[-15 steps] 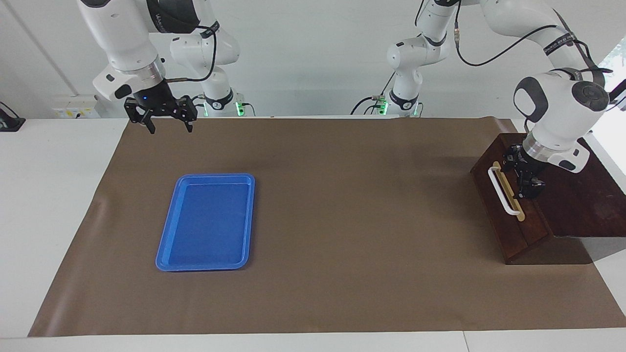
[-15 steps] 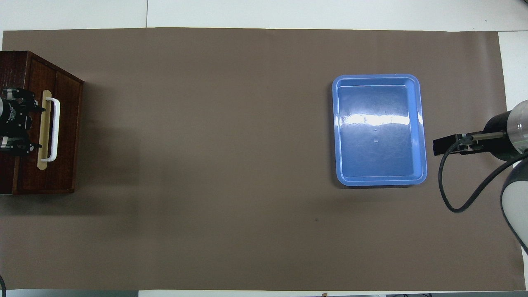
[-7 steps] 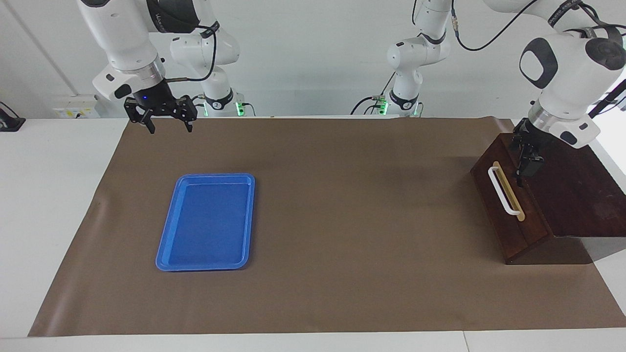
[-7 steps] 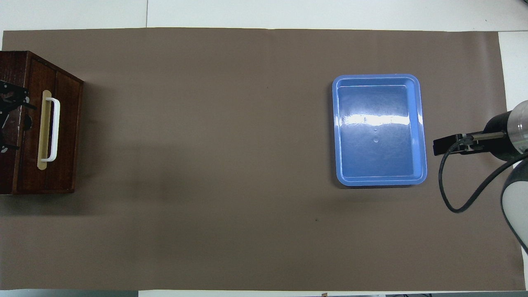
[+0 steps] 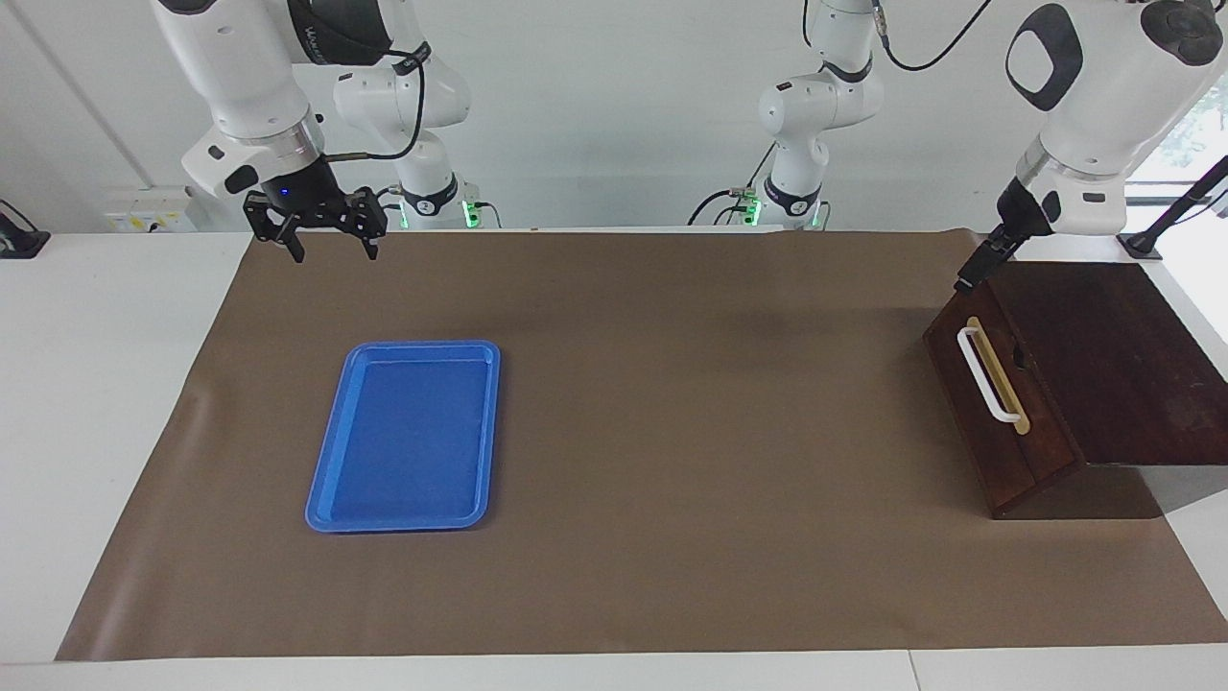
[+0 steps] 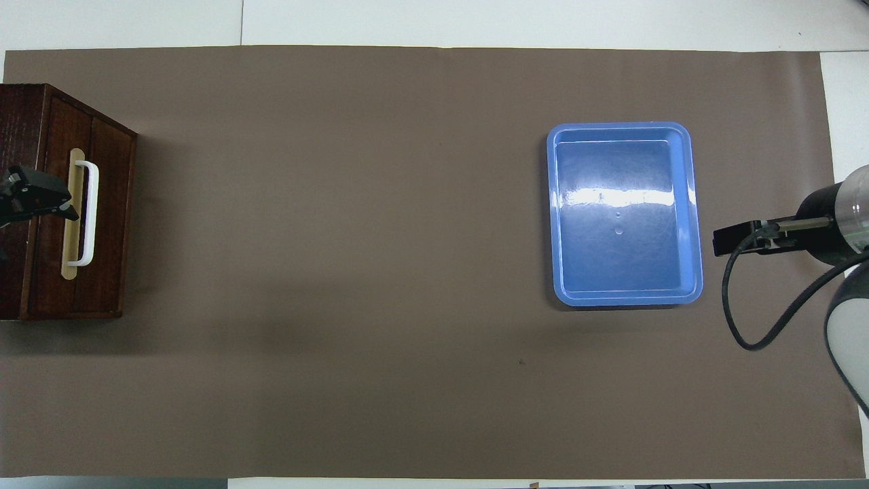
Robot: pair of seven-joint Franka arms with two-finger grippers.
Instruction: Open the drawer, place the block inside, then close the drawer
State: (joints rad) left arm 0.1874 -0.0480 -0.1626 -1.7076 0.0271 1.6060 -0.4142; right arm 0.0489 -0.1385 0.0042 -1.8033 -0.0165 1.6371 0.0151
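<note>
The drawer (image 5: pixel 1003 437) sits pushed in flush with its dark wooden box (image 5: pixel 1113 355) at the left arm's end of the table. Its white bar handle (image 5: pixel 988 376) is free. From overhead the drawer (image 6: pixel 105 217) and handle (image 6: pixel 88 214) look the same. My left gripper (image 5: pixel 977 266) hangs raised over the box's top edge by the drawer front, seen edge-on and holding nothing; overhead the left gripper (image 6: pixel 39 200) shows beside the handle. My right gripper (image 5: pixel 332 245) waits open and empty over the mat's edge near its base. The block is out of view.
An empty blue tray (image 5: pixel 408 437) lies on the brown mat (image 5: pixel 672 432) toward the right arm's end; overhead the tray (image 6: pixel 689 210) sits beside the right arm's wrist and cable (image 6: pixel 781 234).
My left gripper has lifted off the box top next to the handle and swung upward toward its base. The drawer stays shut. The right arm has not moved.
</note>
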